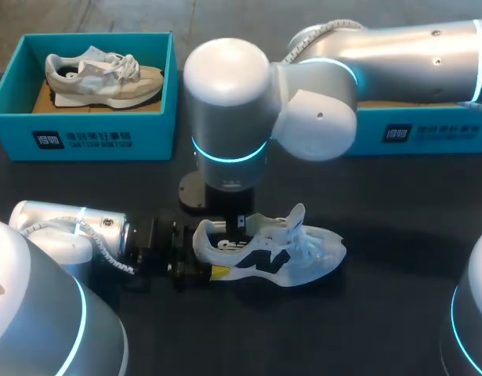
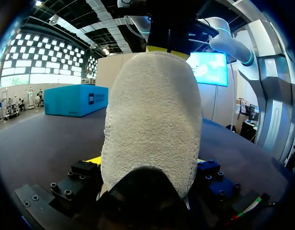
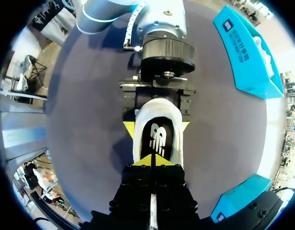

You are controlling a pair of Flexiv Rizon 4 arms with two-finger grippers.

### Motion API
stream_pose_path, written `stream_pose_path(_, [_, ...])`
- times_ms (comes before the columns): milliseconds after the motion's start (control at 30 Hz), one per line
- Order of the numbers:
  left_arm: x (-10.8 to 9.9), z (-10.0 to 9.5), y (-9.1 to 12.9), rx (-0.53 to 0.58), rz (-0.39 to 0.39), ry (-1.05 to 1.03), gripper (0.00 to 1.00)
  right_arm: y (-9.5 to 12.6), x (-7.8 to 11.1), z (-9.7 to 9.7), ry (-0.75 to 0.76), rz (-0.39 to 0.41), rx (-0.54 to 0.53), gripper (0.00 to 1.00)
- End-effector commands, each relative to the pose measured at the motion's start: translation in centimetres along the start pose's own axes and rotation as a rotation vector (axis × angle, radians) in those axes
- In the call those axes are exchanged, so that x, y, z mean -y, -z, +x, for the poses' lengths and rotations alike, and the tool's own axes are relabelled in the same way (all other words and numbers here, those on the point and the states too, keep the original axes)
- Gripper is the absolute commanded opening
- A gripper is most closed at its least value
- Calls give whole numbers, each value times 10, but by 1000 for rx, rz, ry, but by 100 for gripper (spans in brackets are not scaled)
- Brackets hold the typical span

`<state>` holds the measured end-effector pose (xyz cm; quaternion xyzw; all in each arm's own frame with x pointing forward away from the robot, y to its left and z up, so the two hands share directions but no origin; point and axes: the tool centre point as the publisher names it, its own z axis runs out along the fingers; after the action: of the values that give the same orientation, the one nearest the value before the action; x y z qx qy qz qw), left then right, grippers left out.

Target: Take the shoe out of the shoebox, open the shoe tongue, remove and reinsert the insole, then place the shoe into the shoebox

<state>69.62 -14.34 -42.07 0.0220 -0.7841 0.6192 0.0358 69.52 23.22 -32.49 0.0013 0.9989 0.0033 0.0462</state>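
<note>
A white shoe with dark side marks lies on the dark table, toe pointing right. My left gripper comes in from the left and is shut on its heel; both yellow fingertips press the heel's sides. In the left wrist view the heel fills the space between the fingers. My right gripper hangs straight down over the shoe's mouth, shut, tips together above the black insole lying inside. In the head view the right gripper hangs just above the opening behind the raised tongue.
A teal shoebox at the back left holds a beige shoe. A second teal box sits at the back right, partly behind my right arm. Bare dark table lies in front of and to the right of the white shoe.
</note>
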Motion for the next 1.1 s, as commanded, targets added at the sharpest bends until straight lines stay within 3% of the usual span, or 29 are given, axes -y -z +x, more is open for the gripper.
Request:
stream_pose_path(33, [0, -1, 1, -2, -2, 0, 0, -16, -2, -6, 2, -4, -14, 0])
stream_pose_path(600, [0, -1, 1, -2, -2, 0, 0, -47, 29, -6, -28, -16, -19, 0])
stream_pose_path(1100, [0, -1, 1, -2, -2, 0, 0, -55, 55, -1, -86, -4, -18, 0])
